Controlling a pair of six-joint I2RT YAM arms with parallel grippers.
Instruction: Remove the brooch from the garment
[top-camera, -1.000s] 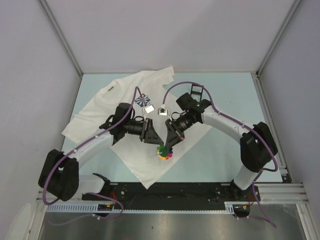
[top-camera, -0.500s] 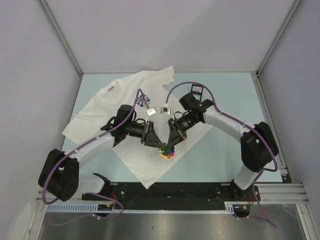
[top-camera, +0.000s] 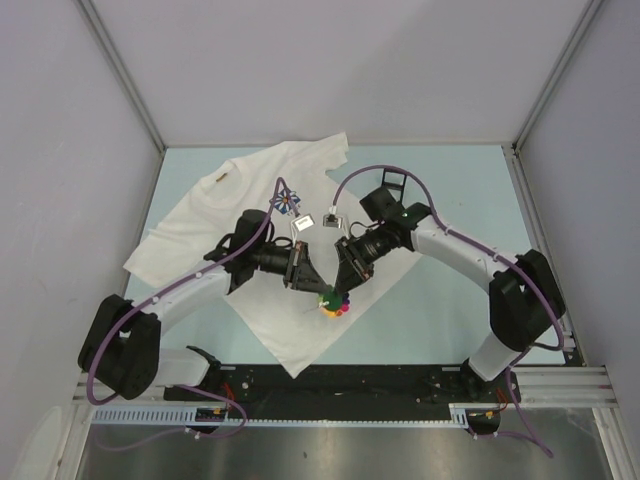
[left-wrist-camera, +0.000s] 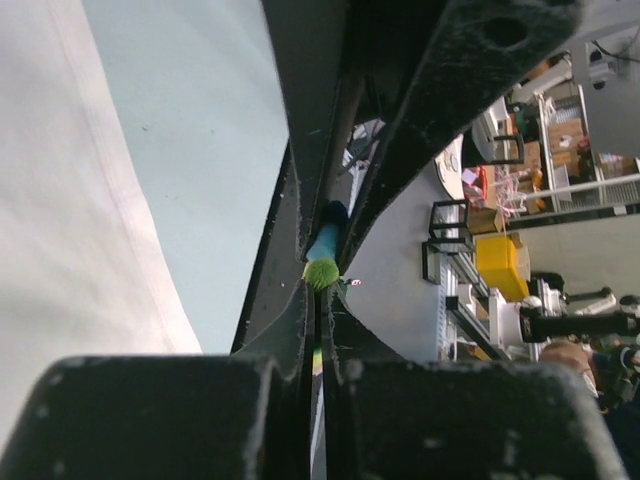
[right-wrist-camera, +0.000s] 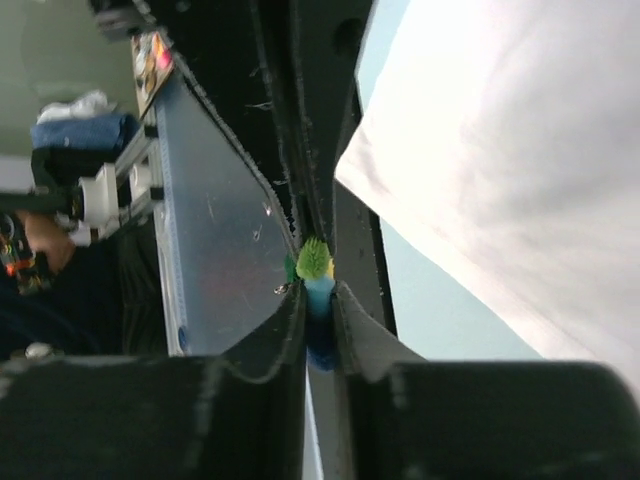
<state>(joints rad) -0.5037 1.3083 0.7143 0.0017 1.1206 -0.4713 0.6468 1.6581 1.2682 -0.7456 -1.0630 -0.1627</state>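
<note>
Left end effector (left-wrist-camera: 318, 300) and right end effector (right-wrist-camera: 318, 298) both clamp one brooch (top-camera: 332, 303); one garment (top-camera: 250, 190) lies under them

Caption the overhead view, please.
Left arm and right arm meet over a white T-shirt, jaws together at a colourful brooch.

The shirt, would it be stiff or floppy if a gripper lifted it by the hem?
Probably floppy: the shirt lies flat in soft wrinkles. Likely light, being thin cloth.

Bright even light, garment (right-wrist-camera: 500, 150) overexposed, foreground blurred
</note>
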